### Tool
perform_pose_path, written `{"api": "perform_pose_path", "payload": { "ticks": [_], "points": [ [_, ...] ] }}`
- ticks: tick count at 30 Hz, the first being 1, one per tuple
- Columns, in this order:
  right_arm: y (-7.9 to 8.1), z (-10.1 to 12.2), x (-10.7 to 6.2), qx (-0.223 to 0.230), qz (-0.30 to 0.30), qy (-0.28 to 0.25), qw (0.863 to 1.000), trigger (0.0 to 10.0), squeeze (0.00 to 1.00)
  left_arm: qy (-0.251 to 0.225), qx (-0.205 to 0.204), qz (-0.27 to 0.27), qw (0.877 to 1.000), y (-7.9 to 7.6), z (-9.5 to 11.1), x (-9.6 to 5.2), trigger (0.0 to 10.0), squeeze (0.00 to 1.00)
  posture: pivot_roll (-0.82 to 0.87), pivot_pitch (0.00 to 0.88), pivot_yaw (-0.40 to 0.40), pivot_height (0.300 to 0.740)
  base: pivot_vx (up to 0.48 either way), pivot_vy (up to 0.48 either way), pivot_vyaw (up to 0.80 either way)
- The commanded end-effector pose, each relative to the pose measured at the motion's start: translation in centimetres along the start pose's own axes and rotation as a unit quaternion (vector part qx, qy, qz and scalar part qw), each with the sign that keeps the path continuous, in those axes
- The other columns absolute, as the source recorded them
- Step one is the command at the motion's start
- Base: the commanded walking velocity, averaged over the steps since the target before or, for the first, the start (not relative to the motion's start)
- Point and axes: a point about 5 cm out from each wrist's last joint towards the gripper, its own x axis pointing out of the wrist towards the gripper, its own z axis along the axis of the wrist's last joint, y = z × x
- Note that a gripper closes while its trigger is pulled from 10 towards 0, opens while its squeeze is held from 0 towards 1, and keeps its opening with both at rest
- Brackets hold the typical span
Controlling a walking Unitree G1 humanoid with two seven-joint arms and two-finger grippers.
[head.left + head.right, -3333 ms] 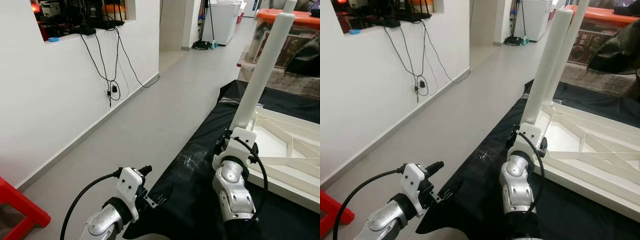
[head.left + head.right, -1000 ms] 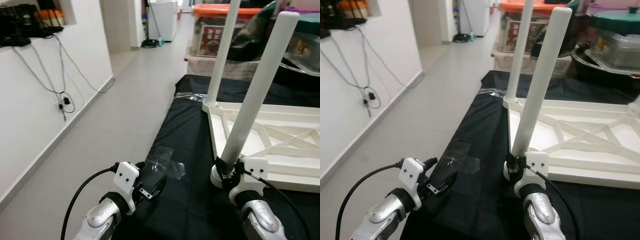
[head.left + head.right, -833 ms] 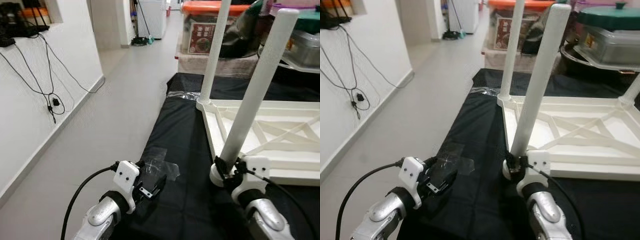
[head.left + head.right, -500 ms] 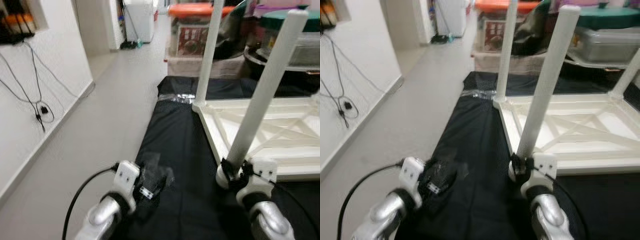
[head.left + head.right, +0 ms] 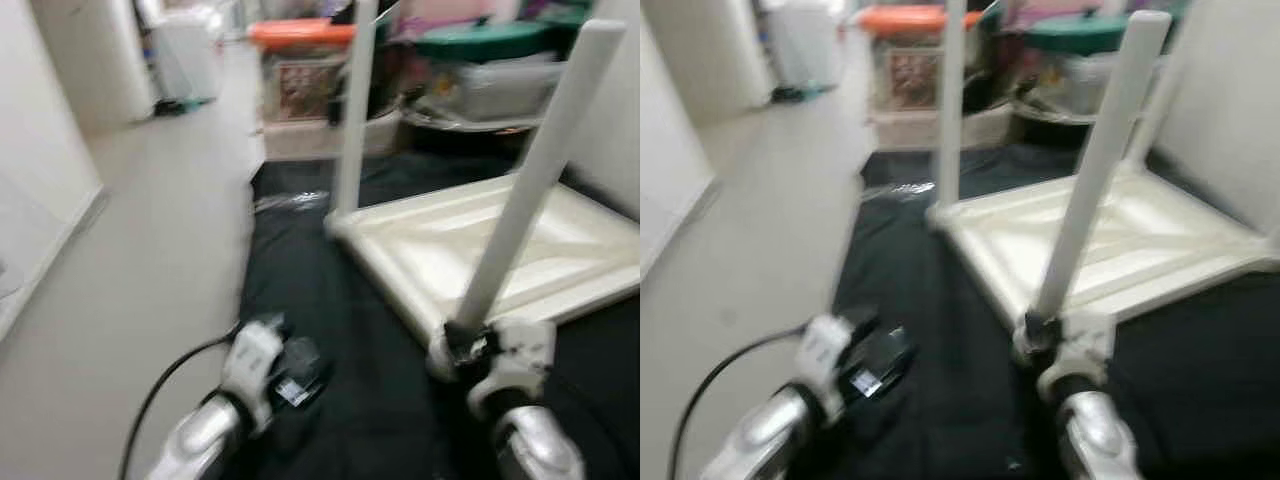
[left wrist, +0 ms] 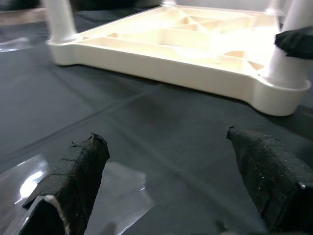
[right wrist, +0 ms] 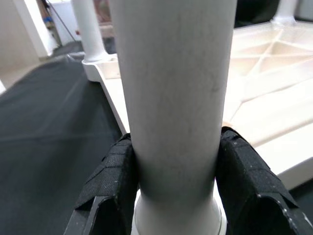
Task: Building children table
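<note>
two grippers: right gripper [image 7: 171,196] clamps table leg [image 7: 173,98]; left gripper [image 6: 171,181] gapes, holding nothing.

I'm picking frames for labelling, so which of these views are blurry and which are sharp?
Left eye and right eye views: smeared by motion blur. Left wrist view: fairly sharp on the table frame, near pincer fingers soft. Right wrist view: crisp on the table leg.

White upturned table top [image 5: 470,250] on black sheet, two round legs [image 5: 535,170] upright

Camera swung right, now blurred; wall cables out of frame.
</note>
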Motion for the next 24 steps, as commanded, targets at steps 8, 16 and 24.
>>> {"api": "perform_pose_path", "payload": {
  "ticks": [8, 16, 24],
  "points": [
    [0.0, 1.2, 0.4, -0.001, 0.056, -0.024, 0.998, 0.0, 0.00, 0.004, 0.001, -0.004, 1.000, -0.3, -0.1, 0.2, 10.0, 0.00, 0.04, 0.008, 0.015, 0.740, 0.000, 0.000, -0.80],
    [-0.5, 0.5, 0.2, -0.058, 0.102, -0.001, 0.993, 4.9, 0.00, 0.009, 0.000, -0.006, 1.000, -0.3, -0.2, 0.2, 10.0, 0.00, 0.04, 0.004, 0.011, 0.740, 0.000, 0.000, -0.49],
    [-0.7, -0.9, 0.4, -0.061, 0.119, 0.045, 0.990, 10.0, 0.00, 0.010, 0.000, -0.007, 1.000, -0.4, -0.3, 0.2, 10.0, 0.00, 0.04, 0.000, 0.007, 0.740, 0.000, 0.000, 0.00]
  ]
}}
